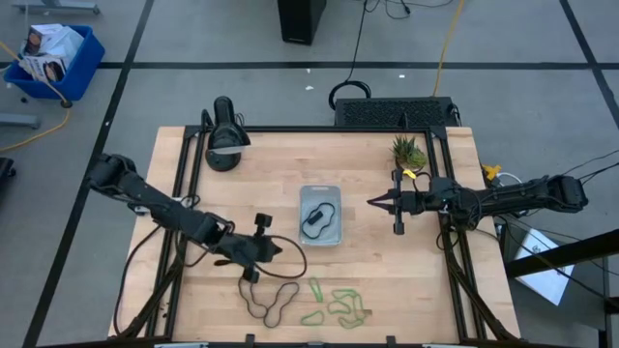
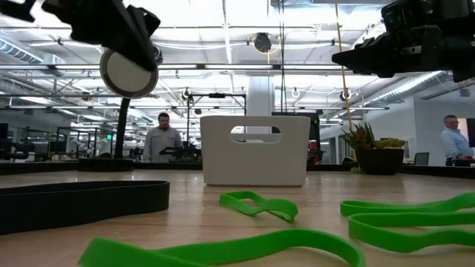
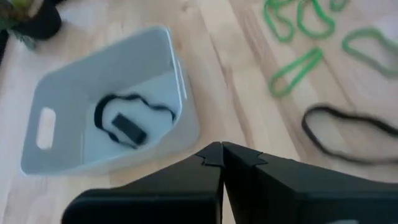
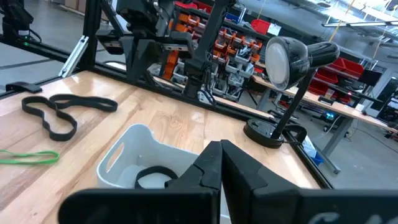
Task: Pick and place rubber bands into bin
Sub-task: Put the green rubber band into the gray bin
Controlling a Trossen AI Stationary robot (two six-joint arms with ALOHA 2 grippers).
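the table (image 1: pixel 387 280) is pale wood with a dark frame. the left arm (image 1: pixel 155 203) reaches in from the left edge, its gripper (image 1: pixel 263 246) just left of the bin and low toward the near side; in the left wrist view its fingers (image 3: pixel 214 155) are pressed together with nothing between them. the right arm (image 1: pixel 513 198) comes from the right edge, its gripper (image 1: pixel 372 203) right of the bin, tips closed to a point and holding nothing. a black lamp (image 1: pixel 224 135) stands at the far left of the table, and a small potted plant (image 1: pixel 408 152) at the far right.

the bin (image 1: pixel 334 227) sits at the middle of the table, with 1 dark band (image 1: pixel 317 220) lying inside it. another dark band (image 1: pixel 269 302) lies on the wood near the front edge, left of centre. just right of it are several green bands (image 1: pixel 340 307), loose and close together, well apart from the bin.
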